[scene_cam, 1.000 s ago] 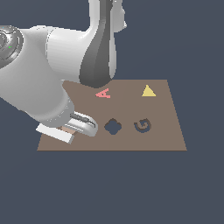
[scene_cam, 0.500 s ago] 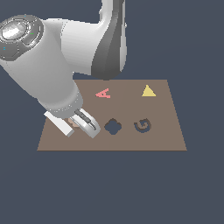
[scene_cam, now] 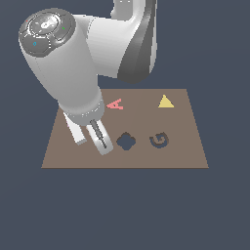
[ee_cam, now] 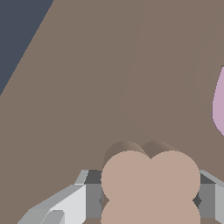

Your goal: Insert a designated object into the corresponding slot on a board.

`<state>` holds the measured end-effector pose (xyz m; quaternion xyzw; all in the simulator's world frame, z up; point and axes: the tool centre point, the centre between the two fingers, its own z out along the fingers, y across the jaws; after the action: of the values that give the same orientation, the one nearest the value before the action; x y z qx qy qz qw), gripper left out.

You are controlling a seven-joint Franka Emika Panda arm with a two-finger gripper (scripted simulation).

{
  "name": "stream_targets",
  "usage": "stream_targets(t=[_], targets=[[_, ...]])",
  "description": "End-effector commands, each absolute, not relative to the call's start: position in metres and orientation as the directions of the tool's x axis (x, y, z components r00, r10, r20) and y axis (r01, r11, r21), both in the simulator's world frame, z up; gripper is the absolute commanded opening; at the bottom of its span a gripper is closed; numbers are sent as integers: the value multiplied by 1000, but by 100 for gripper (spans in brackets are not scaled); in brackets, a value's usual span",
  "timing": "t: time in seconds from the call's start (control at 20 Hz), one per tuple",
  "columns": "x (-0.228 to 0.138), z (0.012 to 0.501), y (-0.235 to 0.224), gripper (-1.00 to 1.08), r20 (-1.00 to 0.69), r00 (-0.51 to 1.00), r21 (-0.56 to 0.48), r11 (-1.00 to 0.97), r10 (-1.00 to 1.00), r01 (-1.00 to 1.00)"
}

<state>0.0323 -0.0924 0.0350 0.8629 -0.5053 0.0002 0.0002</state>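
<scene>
One tan clover piece sits between the jaws, which are closed on its sides, low over the board near its front-left corner. Carrying is in hand; next it must shift sideways to the clover slot and align its lobes.

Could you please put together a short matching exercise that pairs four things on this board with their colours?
Things:
1. letter A
2. triangle
3. clover piece
4. clover slot

Colours:
a. tan
b. dark, nearly black
c. red
d. yellow

Pairs: 1-c, 2-d, 3-a, 4-b
</scene>
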Motion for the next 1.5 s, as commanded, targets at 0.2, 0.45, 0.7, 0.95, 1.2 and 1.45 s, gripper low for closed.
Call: stream_targets(t=[0.2, 0.45, 0.7, 0.95, 1.2, 1.45], targets=[[28, 36, -72, -100, 1, 273, -1, -273, -962, -962], [29, 37, -56, -100, 0, 100, -1, -100, -995, -995], [32, 38, -41, -100, 0, -73, -1, 73, -997, -997], [38, 39, -26, -100, 0, -243, -1, 243, -970, -970], [46, 39, -14, -100, -1, -391, -1, 391, -920, -920], [53, 40, -5, -100, -1, -504, 0, 504, -864, -864]])
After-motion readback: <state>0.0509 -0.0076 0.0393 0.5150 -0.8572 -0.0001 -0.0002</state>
